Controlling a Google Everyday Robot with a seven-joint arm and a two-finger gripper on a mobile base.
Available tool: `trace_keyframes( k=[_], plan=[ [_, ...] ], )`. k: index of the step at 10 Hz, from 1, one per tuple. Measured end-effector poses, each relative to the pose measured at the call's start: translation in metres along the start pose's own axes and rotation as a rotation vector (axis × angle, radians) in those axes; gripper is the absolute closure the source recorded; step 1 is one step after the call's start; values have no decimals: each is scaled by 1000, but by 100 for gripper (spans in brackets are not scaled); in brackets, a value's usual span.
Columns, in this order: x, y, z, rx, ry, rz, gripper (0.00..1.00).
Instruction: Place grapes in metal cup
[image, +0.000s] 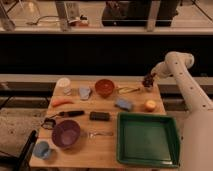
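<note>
Grapes (148, 79), a small dark reddish bunch, hang at the far right corner of the wooden desk (107, 147), right at the tip of the white arm (186, 85) that reaches in from the right. They sit just over the spot where the metal cup (147, 88) stands, a narrow dull thing that barely shows under the bunch, so whether fruit and cup touch I cannot tell. The end effector (150, 77) is at the grapes, though whether it has hold of them and how far its fingers are apart cannot be told from where I stand. Just left of the cup a thin yellowish utensil (128, 90) lies flat, and beyond it stands the orange bowl (104, 87). Nearer the front on the right, a round yellow-orange fruit (150, 105) sits beside a pale blue sponge (123, 104), with the green tray (147, 139) filling the near right corner. Along the far left are a white cup (63, 85) and a carrot (62, 101). The purple bowl (66, 133) and a light blue cup (41, 149) stand at the near left.
</note>
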Motion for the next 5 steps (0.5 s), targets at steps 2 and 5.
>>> trace_keyframes(
  k=[2, 5],
  plan=[
    [-2, -1, 0, -2, 11, -5, 20],
    [-2, -1, -1, 0, 26, -8, 20]
  ],
)
